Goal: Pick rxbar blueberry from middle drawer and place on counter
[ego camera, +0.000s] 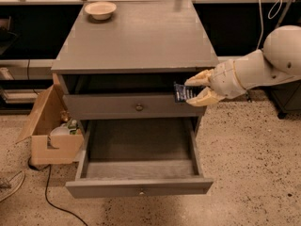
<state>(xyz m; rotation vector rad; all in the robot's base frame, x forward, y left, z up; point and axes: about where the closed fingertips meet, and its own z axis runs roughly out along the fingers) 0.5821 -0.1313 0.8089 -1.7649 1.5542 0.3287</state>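
The middle drawer is pulled open at the bottom of the cabinet, and its inside shows nothing. My gripper hangs at the cabinet's right front, level with the closed drawer above and just below the counter's edge. It is shut on the rxbar blueberry, a dark blue wrapper with white print that sticks out to the left between the pale fingers. The counter is a broad grey top just above and left of the gripper.
A pale bowl stands at the counter's back left. The closed drawer with a brassy knob is beside the bar. An open cardboard box with items sits on the floor left of the cabinet. A black cable lies on the floor.
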